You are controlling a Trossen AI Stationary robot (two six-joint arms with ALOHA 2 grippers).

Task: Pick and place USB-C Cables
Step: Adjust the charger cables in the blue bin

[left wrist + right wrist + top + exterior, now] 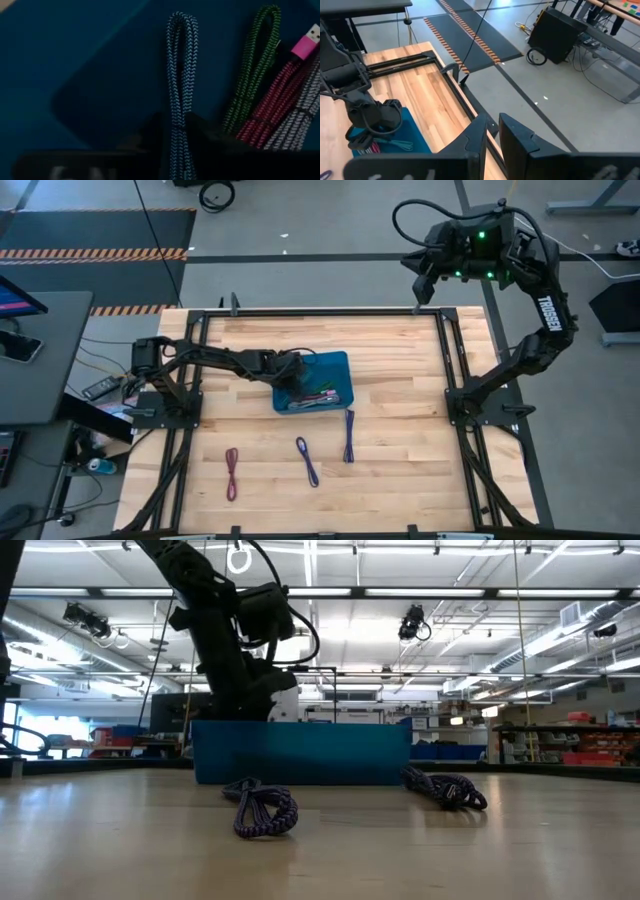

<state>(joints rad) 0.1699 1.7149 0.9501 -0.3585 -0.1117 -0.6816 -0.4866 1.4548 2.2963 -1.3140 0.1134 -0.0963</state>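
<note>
Reaching into the blue tray [338, 364] at frame centre, left hand [175, 145] closing around a teal cable [178, 85], green cable [252, 70] and magenta cable [280, 95] beside it in tray, three cables on desk [400, 470] below, right hand [492, 131] narrowly parted, empty, upper right.

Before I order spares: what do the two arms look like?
Both arms are matte black, jointed segments. The right arm carries white TROSSEN lettering, green lights near its wrist, and a looping black cable. The left arm has black wiring alongside. Grippers end in two dark fingers.
</note>
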